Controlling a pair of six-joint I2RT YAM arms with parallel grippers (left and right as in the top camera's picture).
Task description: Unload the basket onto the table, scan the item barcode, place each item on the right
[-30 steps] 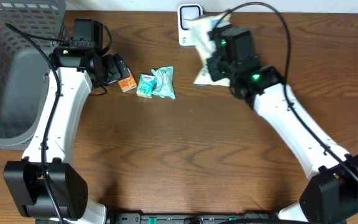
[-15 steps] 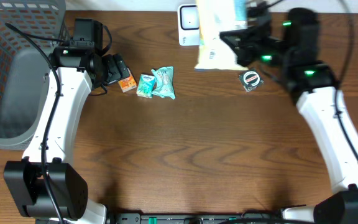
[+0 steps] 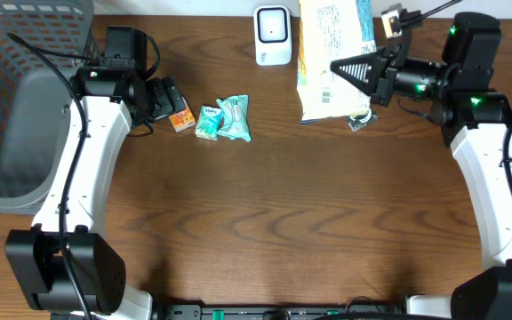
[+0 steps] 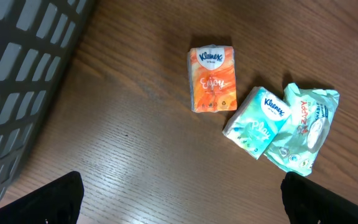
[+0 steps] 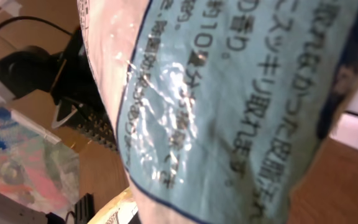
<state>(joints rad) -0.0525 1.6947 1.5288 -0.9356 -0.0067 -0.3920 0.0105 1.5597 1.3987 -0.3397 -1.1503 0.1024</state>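
My right gripper (image 3: 349,69) is shut on the item, a large white, yellow and pale-blue packet (image 3: 330,55) printed with Japanese text. It hangs tilted above the table, just right of the white scanner (image 3: 273,36) at the back edge. The packet (image 5: 229,93) fills the right wrist view and hides the fingers there. I can make out a barcode on the packet's lower part. My left gripper (image 3: 163,98) stands open above bare wood, its dark fingertips (image 4: 36,202) wide apart, with an orange Kleenex pack (image 4: 212,79) ahead of it.
A teal tissue pack (image 4: 257,121) and a green wipes pouch (image 4: 304,127) lie beside the orange pack (image 3: 182,120). A small round wrapped item (image 3: 360,120) lies under the held packet. A grey mesh basket (image 3: 7,107) fills the left edge.
The right arm has swung right, carrying the packet from over the scanner to beside it. The small round item below came into view. The left arm has not moved.
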